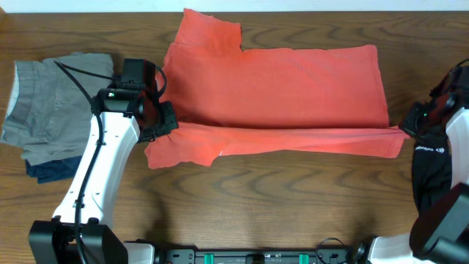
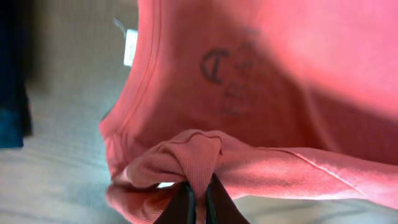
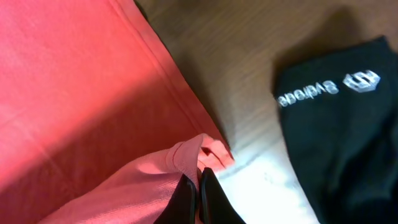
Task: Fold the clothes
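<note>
A coral-red T-shirt (image 1: 286, 88) is spread across the middle of the wooden table (image 1: 293, 213), with its long side running from left to right. Along its near side a narrower band of the cloth is set off by a crease, and this band runs the whole length of the garment. A sleeve is seen at the far left corner.

The left gripper (image 2: 199, 190) is placed at the left end of this band. Its jaws are pressed together on a bunched fold of the coral fabric, which is pinched between the two dark fingers (image 2: 180, 208). In the left wrist view a white label (image 2: 129, 46) is seen beside the collar, and a dark printed graphic (image 2: 227, 81) shows faintly through the cloth.

The right gripper (image 3: 198, 183) is placed at the right end of the band, at the near right corner of the shirt. Its jaws are likewise clamped on a small fold of the hem, with the cloth held between them.

A black garment (image 3: 339, 124) with a white logo (image 3: 326, 87) is laid on the table to the right of the shirt, apart from it and partly under the right arm. At the left of the table a folded grey garment (image 1: 51, 99) is laid on top of a dark blue cloth (image 1: 47, 170), beside the left arm and apart from the shirt.
</note>
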